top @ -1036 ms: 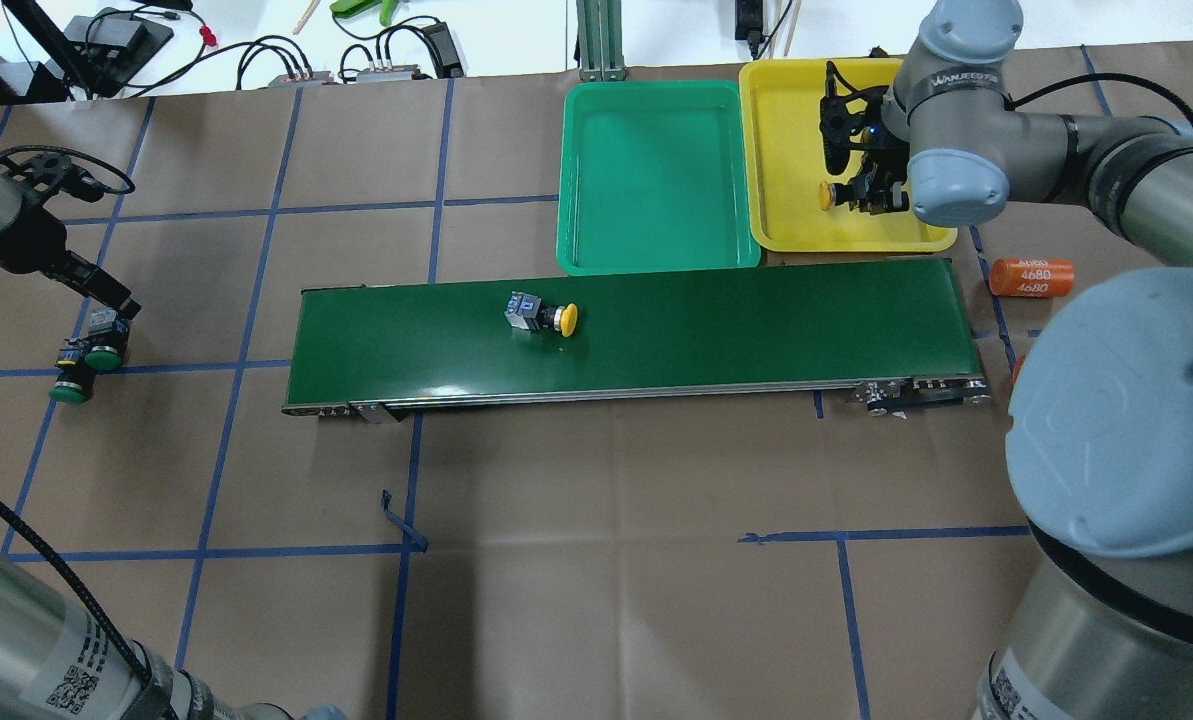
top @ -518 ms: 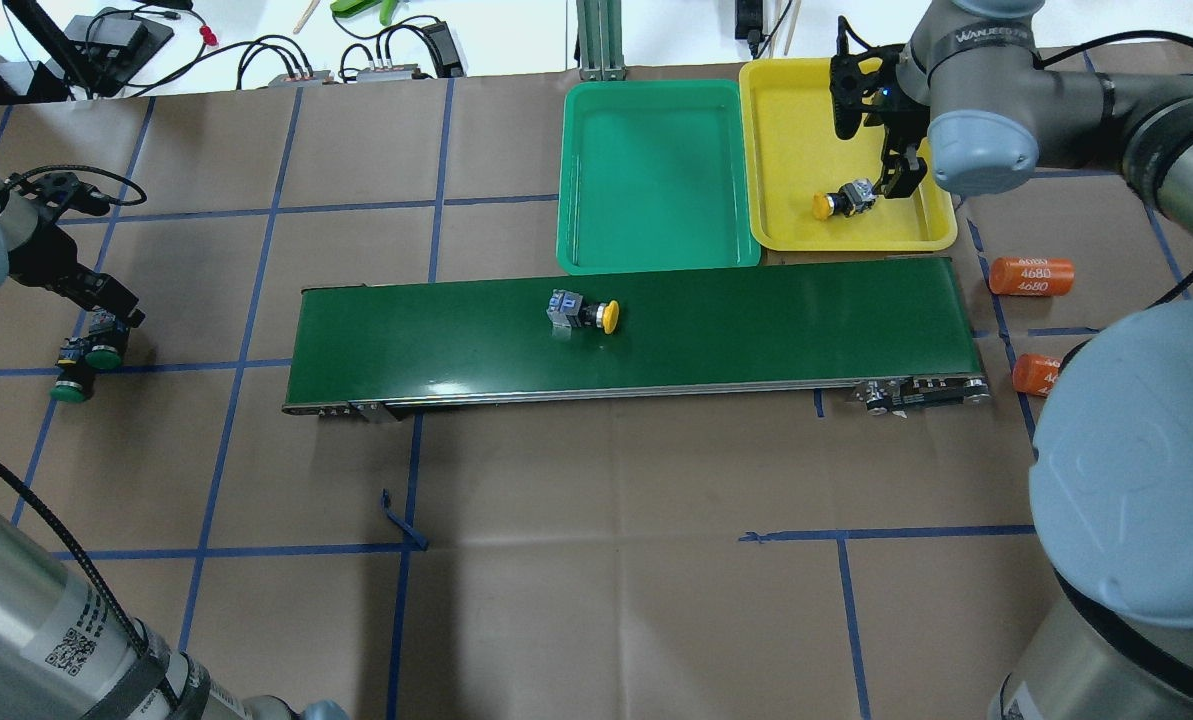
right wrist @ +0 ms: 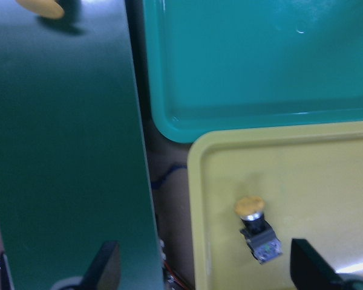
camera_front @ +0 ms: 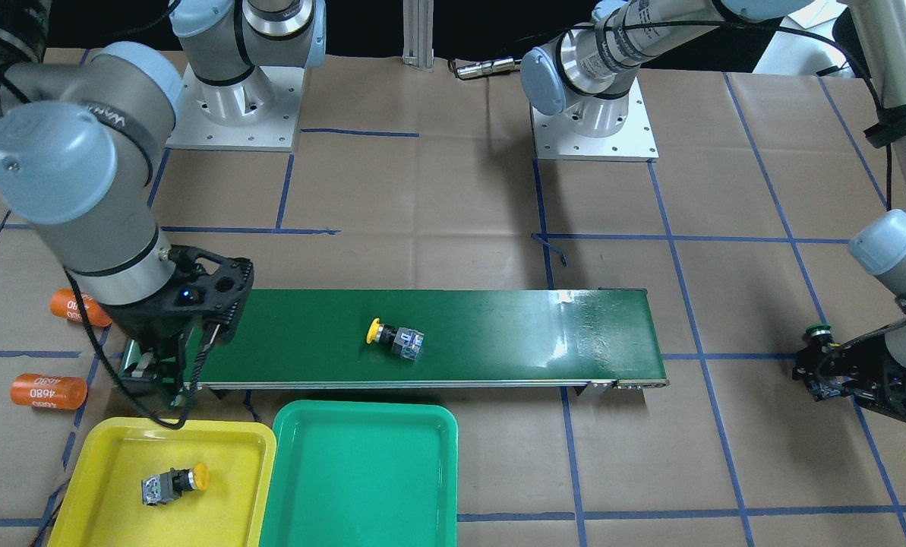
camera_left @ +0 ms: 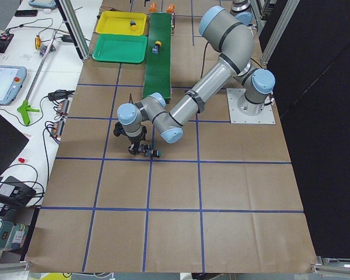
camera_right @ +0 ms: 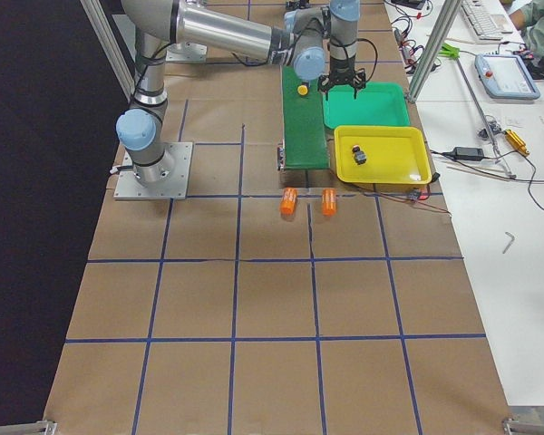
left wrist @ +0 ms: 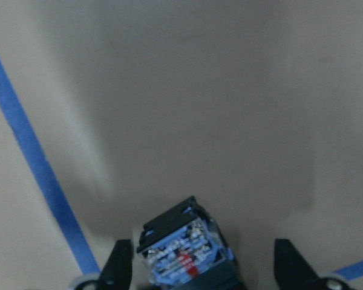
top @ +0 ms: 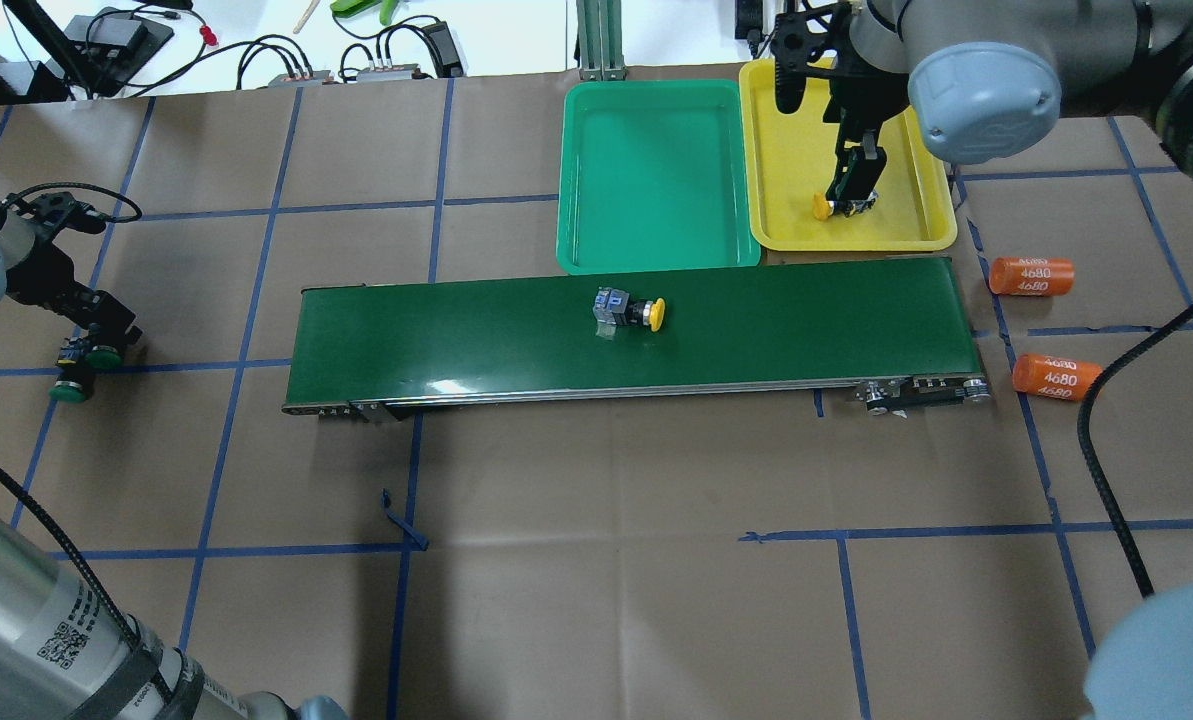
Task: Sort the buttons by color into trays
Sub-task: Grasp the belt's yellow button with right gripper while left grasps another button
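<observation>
One yellow button (top: 631,312) lies on its side on the green conveyor belt (top: 456,340), also seen from the front (camera_front: 396,336). A second yellow button (camera_front: 172,484) lies in the yellow tray (top: 786,120); the right wrist view shows it (right wrist: 257,229). My right gripper (top: 851,185) hangs open and empty above that tray. The green tray (top: 646,170) holds nothing. Two green buttons (top: 106,355) (top: 69,390) lie on the paper at far left. My left gripper (top: 96,338) is open and low over the nearer one, whose contact block (left wrist: 181,254) sits between the fingers.
Two orange "4680" cylinders (top: 1031,275) (top: 1056,377) lie on the paper past the belt's right end. The trays sit side by side just behind the belt. Cables and tools lie beyond the table's far edge.
The right gripper let go of the yellow button in the yellow tray and rose away from it. The button on the belt travelled right. The left gripper shifted slightly over the green buttons.
</observation>
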`<move>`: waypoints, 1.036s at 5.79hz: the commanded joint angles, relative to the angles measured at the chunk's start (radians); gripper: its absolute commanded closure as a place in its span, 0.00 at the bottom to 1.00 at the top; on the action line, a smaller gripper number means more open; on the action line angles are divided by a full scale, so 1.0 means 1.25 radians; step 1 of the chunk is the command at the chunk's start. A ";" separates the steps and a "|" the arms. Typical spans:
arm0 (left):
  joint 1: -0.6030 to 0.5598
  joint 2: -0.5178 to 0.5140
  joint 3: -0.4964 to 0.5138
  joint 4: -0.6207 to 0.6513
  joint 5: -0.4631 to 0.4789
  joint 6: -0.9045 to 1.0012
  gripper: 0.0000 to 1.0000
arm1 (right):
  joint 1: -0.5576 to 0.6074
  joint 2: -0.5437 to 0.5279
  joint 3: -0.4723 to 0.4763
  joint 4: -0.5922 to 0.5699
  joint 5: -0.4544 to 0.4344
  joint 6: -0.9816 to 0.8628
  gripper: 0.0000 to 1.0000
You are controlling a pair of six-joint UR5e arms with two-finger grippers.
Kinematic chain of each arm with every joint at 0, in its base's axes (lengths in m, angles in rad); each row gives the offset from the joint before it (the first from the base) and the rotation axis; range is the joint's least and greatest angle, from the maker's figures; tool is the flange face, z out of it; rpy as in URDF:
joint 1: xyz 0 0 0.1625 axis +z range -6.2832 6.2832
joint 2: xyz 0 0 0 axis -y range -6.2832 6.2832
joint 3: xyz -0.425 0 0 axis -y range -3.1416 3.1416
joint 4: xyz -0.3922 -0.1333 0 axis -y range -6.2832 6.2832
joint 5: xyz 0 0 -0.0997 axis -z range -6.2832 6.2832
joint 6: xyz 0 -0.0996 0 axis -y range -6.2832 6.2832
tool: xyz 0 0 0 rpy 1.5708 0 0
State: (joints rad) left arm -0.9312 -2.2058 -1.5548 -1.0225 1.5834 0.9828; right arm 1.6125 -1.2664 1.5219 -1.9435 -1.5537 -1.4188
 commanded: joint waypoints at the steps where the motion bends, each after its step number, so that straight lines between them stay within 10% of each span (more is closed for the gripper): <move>1: 0.005 0.007 -0.008 0.000 0.002 0.008 0.86 | 0.097 -0.035 0.068 0.021 0.010 0.118 0.00; 2: -0.002 0.017 -0.010 -0.003 0.002 0.008 1.00 | 0.157 -0.030 0.111 0.017 0.010 0.165 0.00; 6: -0.197 0.180 -0.020 -0.128 -0.008 0.201 1.00 | 0.062 -0.008 0.284 -0.245 0.007 0.017 0.00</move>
State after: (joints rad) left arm -1.1002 -2.0352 -1.5744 -1.1397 1.5772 1.1333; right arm 1.7483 -1.2805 1.8457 -2.2231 -1.5494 -1.3638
